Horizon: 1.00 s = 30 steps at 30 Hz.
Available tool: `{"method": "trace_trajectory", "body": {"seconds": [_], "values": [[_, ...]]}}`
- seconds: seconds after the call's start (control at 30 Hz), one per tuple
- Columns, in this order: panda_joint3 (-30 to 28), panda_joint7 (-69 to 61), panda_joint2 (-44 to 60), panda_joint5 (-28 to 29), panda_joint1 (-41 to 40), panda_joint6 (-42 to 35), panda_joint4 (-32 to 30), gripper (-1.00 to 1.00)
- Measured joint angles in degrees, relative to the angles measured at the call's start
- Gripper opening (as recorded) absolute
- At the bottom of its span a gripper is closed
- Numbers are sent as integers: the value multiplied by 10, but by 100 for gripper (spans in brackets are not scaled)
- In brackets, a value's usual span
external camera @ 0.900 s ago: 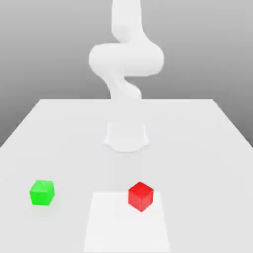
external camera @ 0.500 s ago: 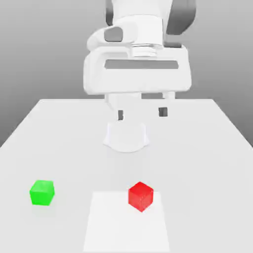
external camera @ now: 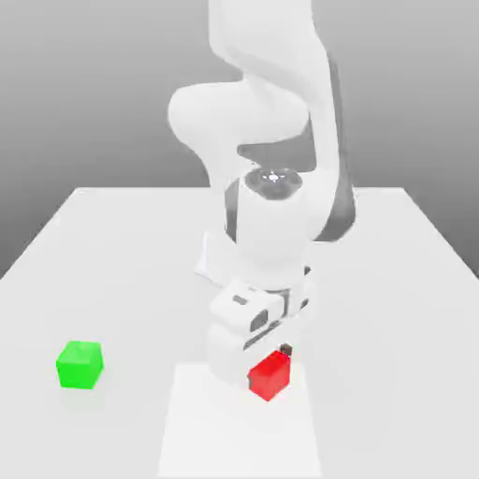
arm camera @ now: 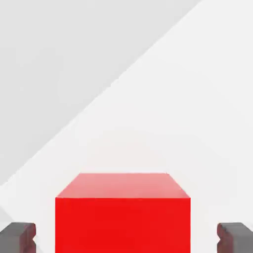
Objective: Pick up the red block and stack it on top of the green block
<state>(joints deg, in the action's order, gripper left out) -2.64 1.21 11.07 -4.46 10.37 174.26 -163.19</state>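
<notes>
**Q:** Lower centre of the exterior view, what is shown?

**A:** The gripper (external camera: 273,360) is down at the red block (external camera: 269,375), which rests on the table (external camera: 393,281) on a paler square patch (external camera: 239,430). The green block (external camera: 79,364) sits well apart, at the lower left of the frame.

**Q:** How do the jaws stand?

**A:** Apart. In the hand view a dark fingertip (arm camera: 18,236) stands at each lower corner, with the red block (arm camera: 122,217) between them and a visible gap on both sides. The block is straddled, not yet clamped.

**Q:** What could go wrong?

**A:** Judged from here: if one fingertip meets the block first, it may push or twist the cube so the grip lands off-centre, and the stack would then sit skewed.

**Q:** What does each view add?

**A:** The hand view gives the side gaps; the exterior view gives the green block's place and the arm's pose.
</notes>
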Motion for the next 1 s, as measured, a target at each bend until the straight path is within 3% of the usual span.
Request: {"method": "trace_trajectory", "body": {"seconds": [0.17,0.43,0.87,1.0], "values": [[2,0,1,1,-3,0,0,-100],[-17,25,-141,52,-18,-124,-17,-100],[-204,-282,-157,84,-237,-217,62,-100],[-205,-346,-99,27,-247,-171,71,-100]]}}
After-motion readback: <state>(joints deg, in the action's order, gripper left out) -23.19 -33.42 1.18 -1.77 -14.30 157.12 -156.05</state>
